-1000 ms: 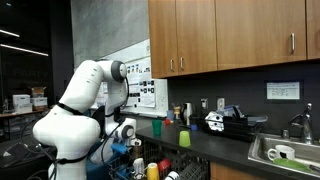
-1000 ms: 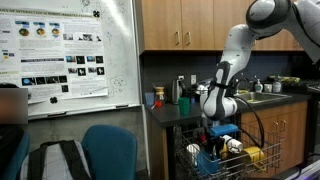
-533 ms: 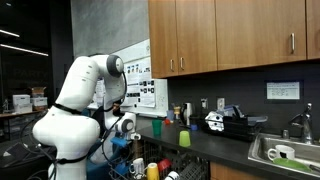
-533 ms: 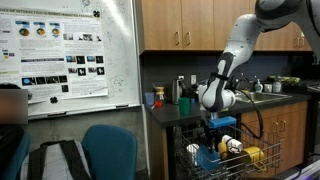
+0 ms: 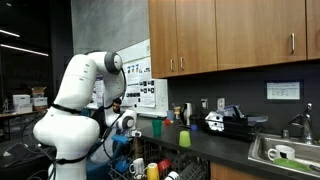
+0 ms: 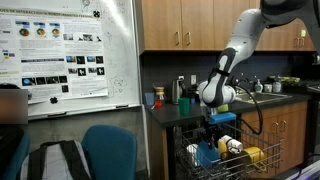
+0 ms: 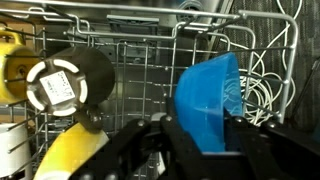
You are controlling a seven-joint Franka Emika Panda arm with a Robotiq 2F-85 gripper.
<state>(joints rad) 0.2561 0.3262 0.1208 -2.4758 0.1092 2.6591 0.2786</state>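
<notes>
Blue bowl clamped between fingers (above dish rack).

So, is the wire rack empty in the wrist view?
No, the wire rack holds a blue bowl, a dark cup and a yellow item.

Pretty chunky glossy white arm with rounded segments and dark joint rings, a black cable looping off the wrist, plus a black gripper.

Cup lies in rack, left of bowl
</notes>
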